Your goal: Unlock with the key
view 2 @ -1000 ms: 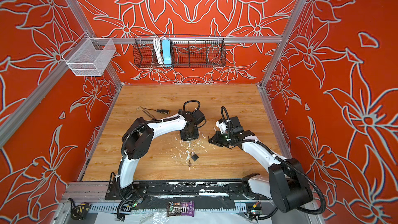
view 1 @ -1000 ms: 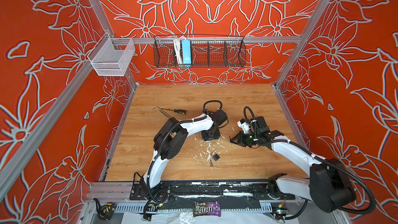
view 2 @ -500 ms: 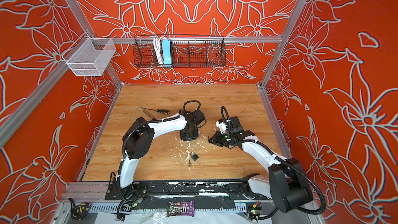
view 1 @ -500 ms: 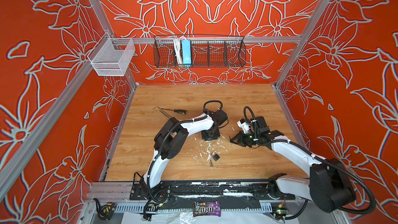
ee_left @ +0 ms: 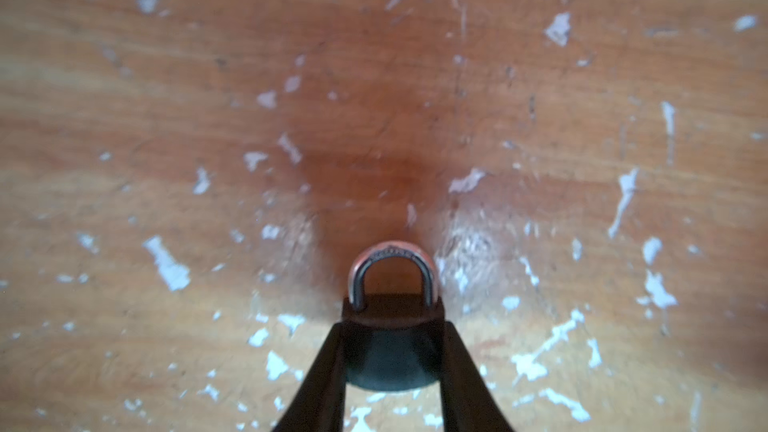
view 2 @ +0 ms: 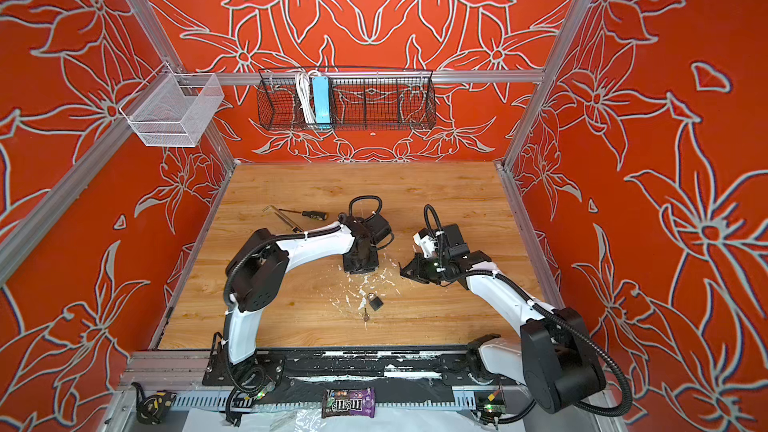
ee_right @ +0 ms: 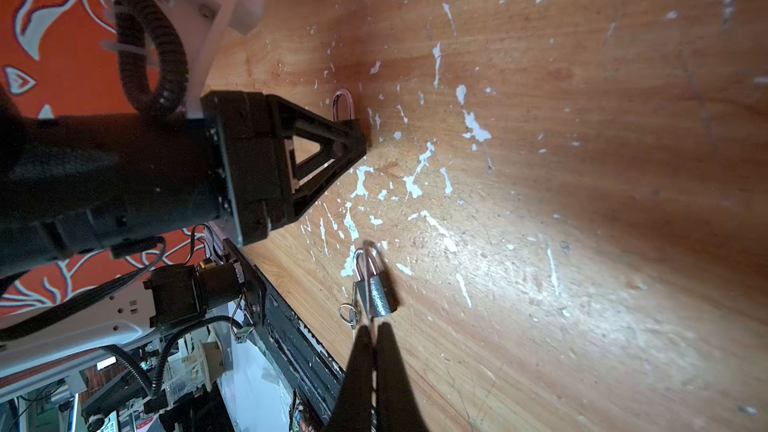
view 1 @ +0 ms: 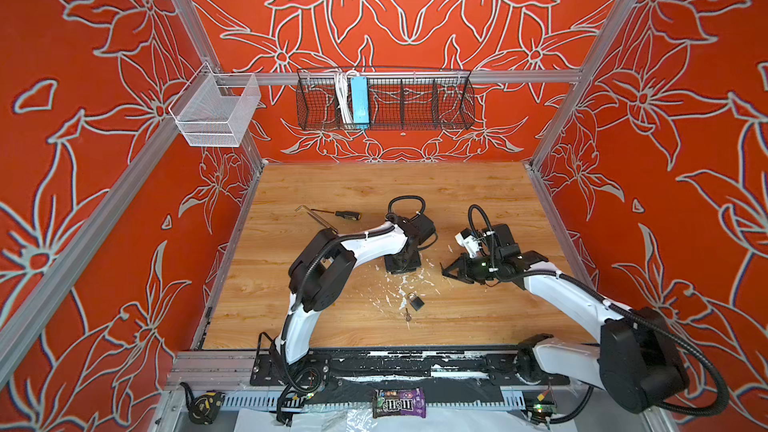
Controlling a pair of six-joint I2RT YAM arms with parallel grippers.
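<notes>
Wooden table (view 1: 374,189), paint-flecked | left fingers (ee_left: 328,367) clamped on small padlock (ee_left: 392,317), shackle pointing beyond tips | right fingers (ee_right: 359,367) pressed together on a thin key | second padlock (ee_right: 380,290) lying on table near their tips | another key (ee_right: 348,313) just beside it

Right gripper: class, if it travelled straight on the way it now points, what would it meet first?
Probably the left gripper's fingers and the padlock they hold: the right wrist view shows them beyond the shut jaws of the right gripper. Depth is unclear, so the tips might miss them.
</notes>
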